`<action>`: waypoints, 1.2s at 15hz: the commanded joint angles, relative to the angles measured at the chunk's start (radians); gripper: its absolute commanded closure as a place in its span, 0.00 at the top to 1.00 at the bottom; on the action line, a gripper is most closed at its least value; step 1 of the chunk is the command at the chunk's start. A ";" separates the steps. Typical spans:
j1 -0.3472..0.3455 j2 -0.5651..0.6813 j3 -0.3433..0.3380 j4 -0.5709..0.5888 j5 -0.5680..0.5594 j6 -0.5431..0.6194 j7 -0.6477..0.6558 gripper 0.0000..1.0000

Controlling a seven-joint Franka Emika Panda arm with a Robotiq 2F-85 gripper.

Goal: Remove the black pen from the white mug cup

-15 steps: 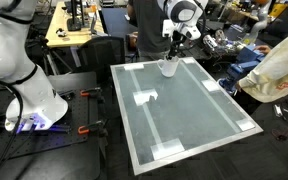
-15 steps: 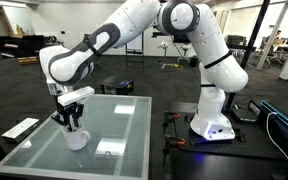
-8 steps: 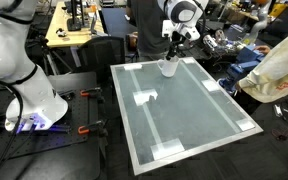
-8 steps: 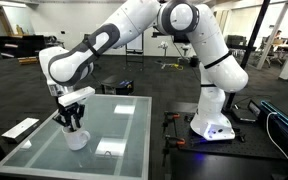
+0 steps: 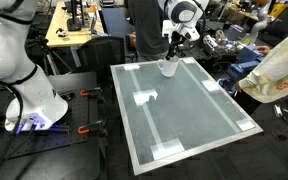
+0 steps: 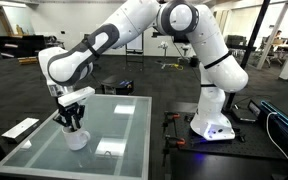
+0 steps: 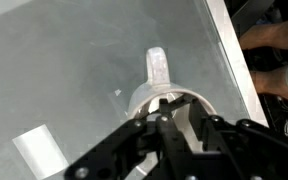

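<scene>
End effector (image 6: 72, 120) sits right over white mug cup (image 7: 142, 100), near table (image 7: 74, 60) edge. Fingers either side of black pen (image 7: 167, 110), which stands in cup. Can't tell if they're clamped on it.

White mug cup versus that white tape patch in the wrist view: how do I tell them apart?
The white mug cup is round, raised, with a handle; the tape patch is a flat rectangle. The mug sits under the hand; the patch lies off to one side, apart. Both are white, on the glass table.
</scene>
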 commanded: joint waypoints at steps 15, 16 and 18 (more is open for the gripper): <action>0.014 -0.031 -0.005 0.011 0.017 -0.042 0.006 0.03; 0.015 -0.039 -0.004 0.006 0.017 -0.043 0.007 0.03; 0.018 -0.056 -0.004 -0.003 0.016 -0.042 0.010 0.03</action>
